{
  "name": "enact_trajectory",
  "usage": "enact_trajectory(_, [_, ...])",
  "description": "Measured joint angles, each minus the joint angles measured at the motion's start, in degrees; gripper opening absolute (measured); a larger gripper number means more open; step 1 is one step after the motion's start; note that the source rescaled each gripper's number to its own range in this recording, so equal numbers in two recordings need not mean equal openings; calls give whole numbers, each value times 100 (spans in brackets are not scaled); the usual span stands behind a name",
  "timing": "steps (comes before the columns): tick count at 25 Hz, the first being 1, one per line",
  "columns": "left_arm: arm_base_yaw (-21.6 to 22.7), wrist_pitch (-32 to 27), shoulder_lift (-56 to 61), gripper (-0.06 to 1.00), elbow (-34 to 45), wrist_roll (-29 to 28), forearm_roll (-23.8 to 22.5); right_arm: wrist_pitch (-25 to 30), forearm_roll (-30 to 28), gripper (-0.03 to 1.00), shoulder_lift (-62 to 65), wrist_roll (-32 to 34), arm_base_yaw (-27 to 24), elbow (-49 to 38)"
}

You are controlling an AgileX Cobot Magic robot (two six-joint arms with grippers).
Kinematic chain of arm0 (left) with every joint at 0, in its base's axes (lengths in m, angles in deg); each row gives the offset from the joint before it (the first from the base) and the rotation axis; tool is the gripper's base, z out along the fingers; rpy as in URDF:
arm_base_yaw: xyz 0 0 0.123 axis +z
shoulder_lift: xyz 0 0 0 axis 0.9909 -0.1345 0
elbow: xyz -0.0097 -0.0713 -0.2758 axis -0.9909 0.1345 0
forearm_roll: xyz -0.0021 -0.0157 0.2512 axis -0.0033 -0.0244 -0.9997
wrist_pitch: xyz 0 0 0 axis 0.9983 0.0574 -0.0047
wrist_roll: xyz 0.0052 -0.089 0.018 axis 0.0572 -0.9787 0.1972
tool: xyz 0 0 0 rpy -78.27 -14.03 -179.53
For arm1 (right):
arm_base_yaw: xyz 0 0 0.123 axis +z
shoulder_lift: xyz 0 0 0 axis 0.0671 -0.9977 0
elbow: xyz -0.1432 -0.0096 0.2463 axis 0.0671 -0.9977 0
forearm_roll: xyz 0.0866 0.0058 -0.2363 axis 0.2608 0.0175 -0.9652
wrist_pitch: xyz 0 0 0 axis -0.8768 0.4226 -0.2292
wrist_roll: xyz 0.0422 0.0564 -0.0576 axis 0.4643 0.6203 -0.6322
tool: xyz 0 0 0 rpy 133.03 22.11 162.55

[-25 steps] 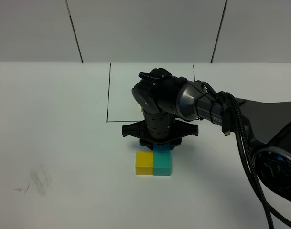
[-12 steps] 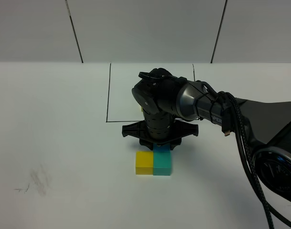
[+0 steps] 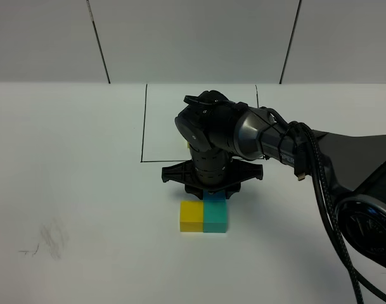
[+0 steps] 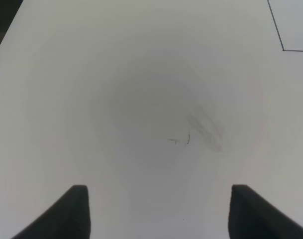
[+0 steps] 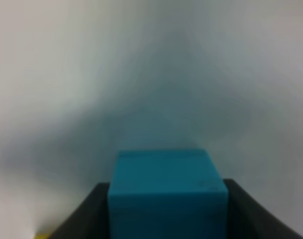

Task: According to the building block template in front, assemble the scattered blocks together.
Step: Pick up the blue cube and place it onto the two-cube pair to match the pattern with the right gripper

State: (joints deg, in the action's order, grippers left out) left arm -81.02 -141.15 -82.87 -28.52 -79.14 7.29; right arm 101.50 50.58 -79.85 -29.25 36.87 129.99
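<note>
Blocks: yellow (image 3: 192, 216) and teal (image 3: 215, 217) sit joined on the counter (image 3: 85, 190), just in front of the drawn frame. Right fingers (image 5: 166, 209) pinch the blue block (image 5: 166, 191) by opposite side faces, directly behind the teal. Foam-like, likely light and compressible; a gentle grip suits. Left fingers (image 4: 158, 211) are spread, empty, over bare counter.

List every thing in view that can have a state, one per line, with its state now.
yellow block: on the table, side against the teal-green block.
teal-green block: on the table, joined to the yellow one.
sky-blue block: between the right gripper's jaws, just behind the teal-green block.
right gripper: shut on the sky-blue block.
left gripper: open, empty, above bare table.
</note>
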Motion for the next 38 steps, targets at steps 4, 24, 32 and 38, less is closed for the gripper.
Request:
enact_trajectory(4, [0, 0, 0, 36, 0, 0, 0, -11, 0, 27, 0, -55, 0, 0])
enact_trajectory(24, [0, 0, 0, 36, 0, 0, 0, -121, 2, 53, -72, -315, 0, 0])
enact_trajectory(32, [0, 0, 0, 36, 0, 0, 0, 67, -126, 69, -72, -519, 0, 279])
enact_trajectory(38, [0, 0, 0, 36, 0, 0, 0, 219, -399, 79, 68, -838, 4, 514])
